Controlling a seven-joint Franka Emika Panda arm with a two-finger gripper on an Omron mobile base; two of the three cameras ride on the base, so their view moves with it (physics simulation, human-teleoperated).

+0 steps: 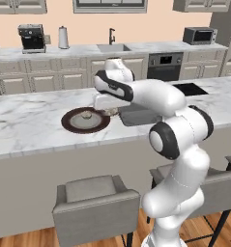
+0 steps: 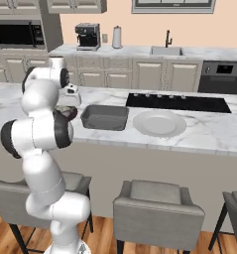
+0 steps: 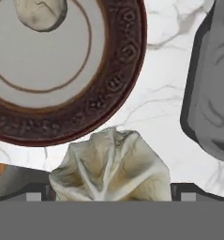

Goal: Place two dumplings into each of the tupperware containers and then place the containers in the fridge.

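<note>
The table [image 1: 30, 120], a marble-topped island, is seen carrying most of the items under inspection. A grey tupperware container [image 2: 104, 117] is observed standing lidless near the middle of the table, between the dark brown plate [image 1: 85, 120] and a white plate [image 2: 159, 123]; its rounded corner is also visible at the right edge of the hand view [image 3: 209, 93]. No dumpling is seen inside it. The dark brown plate is located just beside the container, and its patterned rim is seen in the hand view [image 3: 127, 51]. One dumpling [image 1: 86, 115] is found resting on the pale centre of that plate, also shown at the top of the hand view [image 3: 41, 13]. A second dumpling [image 3: 108, 166], pleated and beige, is held between the gripper's fingers above the marble just off the plate's rim, close before the camera. The gripper [image 3: 108, 197] is holding this dumpling with its fingers spread wide, one tip [image 3: 33, 194] on either side.
</note>
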